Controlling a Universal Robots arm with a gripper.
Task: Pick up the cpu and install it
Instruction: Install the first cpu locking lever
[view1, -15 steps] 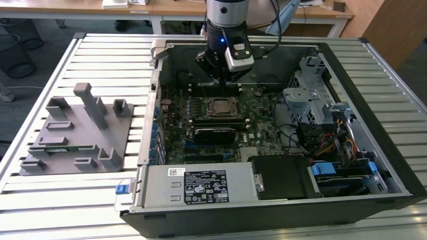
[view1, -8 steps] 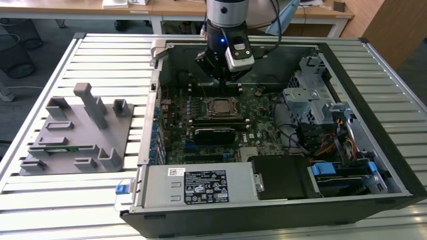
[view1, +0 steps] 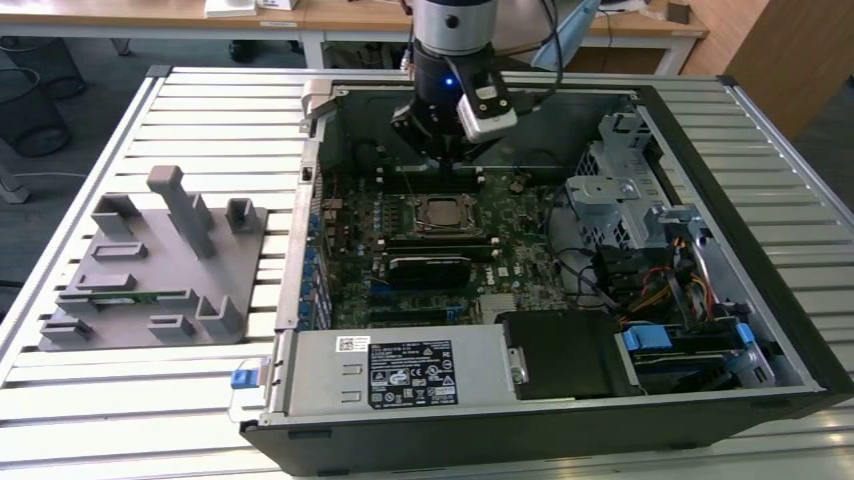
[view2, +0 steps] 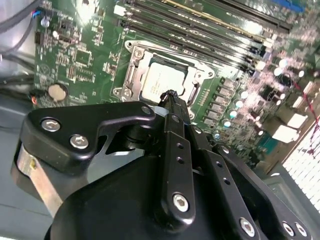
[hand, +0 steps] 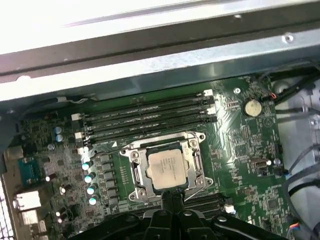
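Note:
The cpu (view1: 445, 213) is a silver-grey square chip lying flat in the dark socket frame (view1: 416, 214) on the green motherboard (view1: 514, 250) inside the open computer case. Both wrist views show the cpu (view2: 162, 80) (hand: 167, 167) seated within the metal frame (view2: 131, 75) (hand: 135, 175). My gripper (view1: 442, 152) hangs above the board, just beyond the socket on the side toward the case's far wall. Its black fingers meet at the tips (view2: 170, 95) (hand: 167, 197) near the socket's edge, with nothing between them.
The case walls (view1: 641, 95) ring the board. A drive cage (view1: 621, 195) and cables stand at the exterior view's right, a power supply (view1: 400, 370) at the front. Memory slots (hand: 150, 112) run beside the socket. A grey fixture (view1: 147, 270) holding a green memory stick (view1: 127, 296) sits outside the case.

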